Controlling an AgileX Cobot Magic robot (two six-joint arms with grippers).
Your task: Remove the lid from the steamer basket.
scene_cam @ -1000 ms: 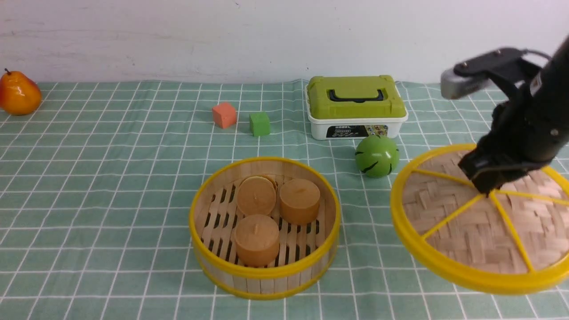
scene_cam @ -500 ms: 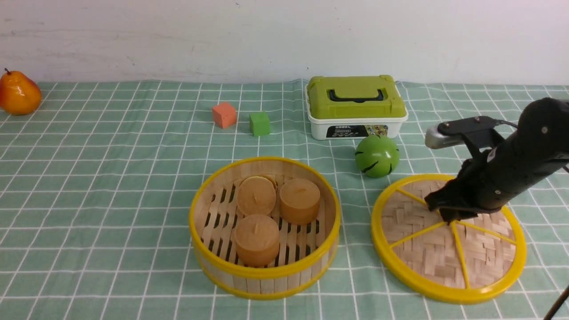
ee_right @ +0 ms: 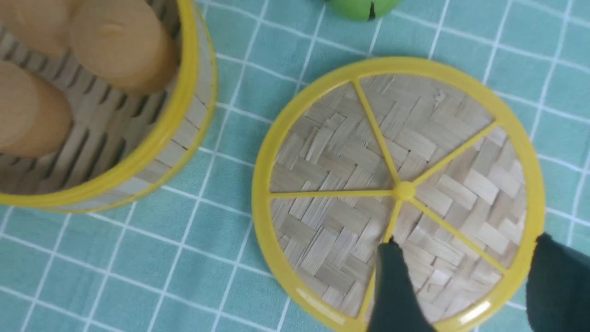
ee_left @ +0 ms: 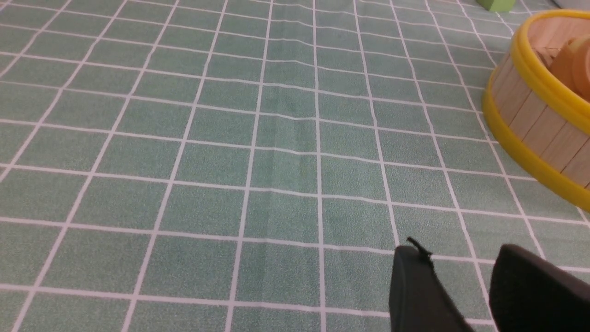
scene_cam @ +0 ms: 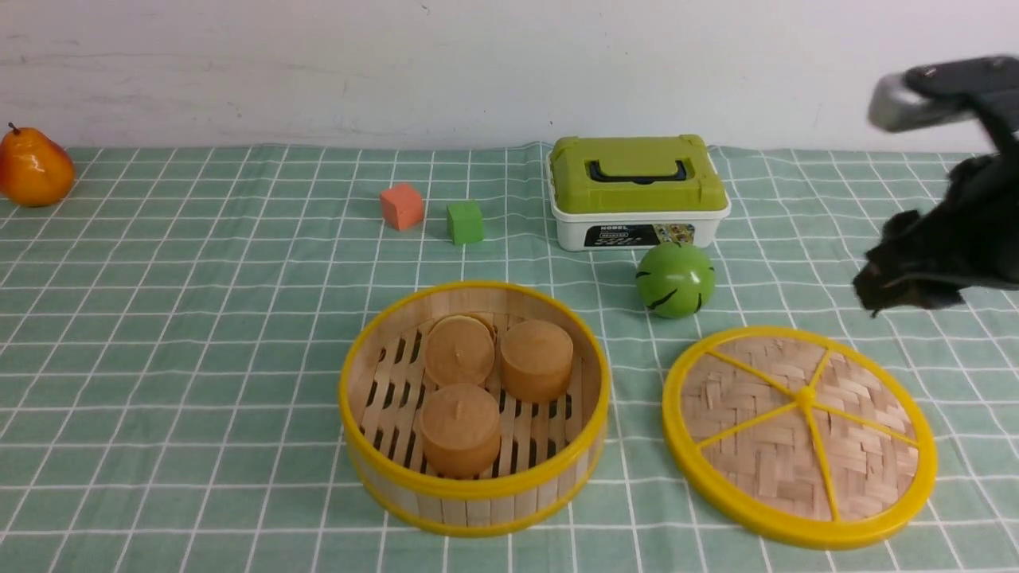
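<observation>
The lid lies flat on the checked cloth, right of the steamer basket and apart from it. The basket is uncovered and holds three round tan buns. My right gripper hangs above the table behind the lid, blurred, touching nothing. In the right wrist view it is open and empty, fingers wide apart above the lid, with the basket to one side. My left gripper is low over bare cloth, fingers apart and empty, with the basket wall off to one side.
A green ball sits just behind the lid. A white box with a green top stands behind it. An orange cube and a green cube sit mid-back. A pear is far back left.
My right gripper lowered the lid onto the cloth, let go of its knob, then rose up and to the right. The lid now lies flat and free.
</observation>
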